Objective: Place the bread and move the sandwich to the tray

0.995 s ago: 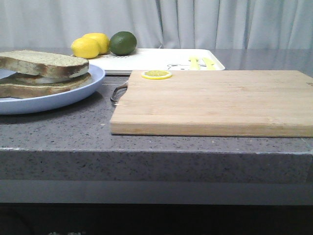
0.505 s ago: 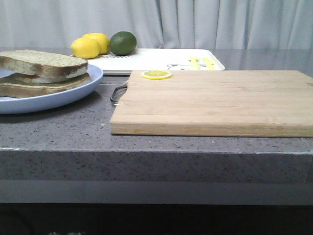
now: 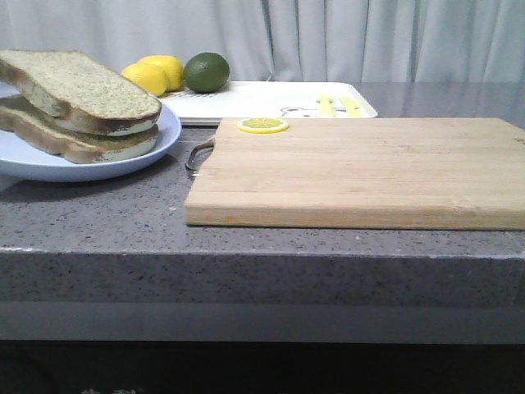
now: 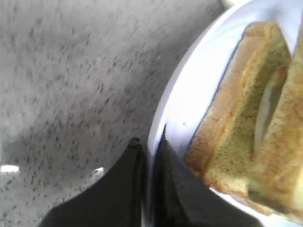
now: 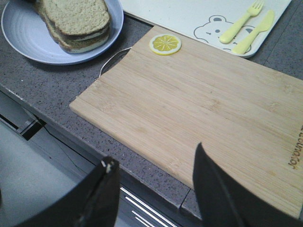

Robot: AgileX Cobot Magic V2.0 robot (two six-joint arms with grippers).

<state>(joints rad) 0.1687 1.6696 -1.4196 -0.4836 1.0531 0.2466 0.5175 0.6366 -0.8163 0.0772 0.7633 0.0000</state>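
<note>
Left gripper had its black fingers nearly closed, pinching the rim of the round light-blue plate; the plate looked tilted and lifted at the tabletop's near-left area. On it sat the sandwich: thick brown-crusted bread slice on top, white egg layer showing between it and the lower slice. So the bread step looked done, and the step in hand was carrying the plate to the tray. The flat white rectangular tray with yellow fork and knife lay toward the far edge of the speckled grey tabletop, behind the pale wooden cutting board. Two yellow lemons and a dark green lime sat at the tray's far-left corner; a lemon slice rested on the board's far-left corner. Right gripper hung partly open over the board's near edge, holding nothing.

To do it well: keep the plate level, since the top slice could slide off a tilted plate. Move slowly, with the pinch firm on the rim. Clear the board corner and lemon slice, set down on bare tray surface away from the fruit, and release only once the plate sits flat.
</note>
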